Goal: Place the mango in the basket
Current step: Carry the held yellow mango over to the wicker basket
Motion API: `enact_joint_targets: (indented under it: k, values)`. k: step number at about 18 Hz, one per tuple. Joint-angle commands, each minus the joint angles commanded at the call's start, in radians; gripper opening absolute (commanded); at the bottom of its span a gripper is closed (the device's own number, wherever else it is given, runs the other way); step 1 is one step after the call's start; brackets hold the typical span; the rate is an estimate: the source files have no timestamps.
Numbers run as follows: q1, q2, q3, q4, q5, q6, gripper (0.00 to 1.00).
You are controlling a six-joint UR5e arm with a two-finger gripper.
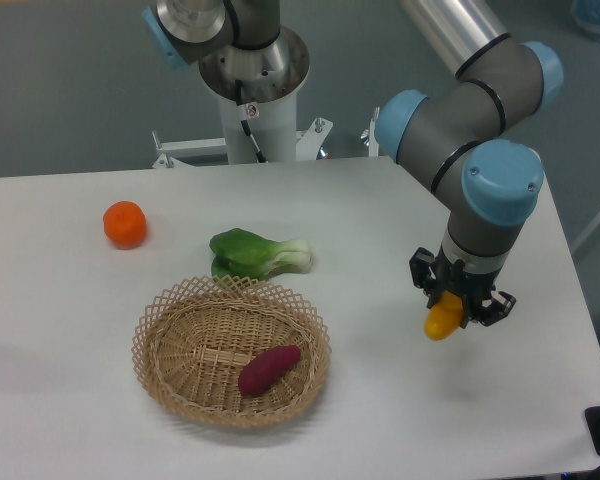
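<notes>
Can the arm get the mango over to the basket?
Probably yes. The tool holds the mango above the table, and nothing stands between it and the basket.

This looks like a robotics lab rather than a home or kitchen. A grey industrial arm [470,110] with blue joint caps stands on a white pedestal [255,100] bolted to a metal bracket at the table's [70,400] 12 o'clock edge. The table is a plain white slab over grey floor [70,80], bare of kitchen fittings. The produce on it and the wicker basket [230,348] look like test props.
</notes>
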Motion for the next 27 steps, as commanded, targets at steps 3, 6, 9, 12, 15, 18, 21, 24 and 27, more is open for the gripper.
enact_joint_targets:
  k: [3,6,9,12,15,18,21,24,27]
  values:
    - [0.000,0.009,0.000,-0.003,0.000,-0.003,0.48]
    - [0.000,0.011,0.003,-0.003,0.003,-0.005,0.48]
    - [-0.003,0.012,0.005,-0.005,0.005,-0.006,0.48]
    - [-0.032,0.015,-0.002,-0.005,0.002,-0.044,0.47]
    - [-0.055,0.026,-0.003,-0.006,0.000,-0.089,0.47]
    - [-0.084,0.038,-0.005,-0.006,-0.002,-0.132,0.47]
    - [-0.118,0.054,-0.008,-0.009,-0.005,-0.175,0.47]
    - [-0.170,0.064,-0.015,-0.011,0.000,-0.232,0.47]
    - [-0.244,0.064,-0.021,-0.005,0.005,-0.304,0.47]
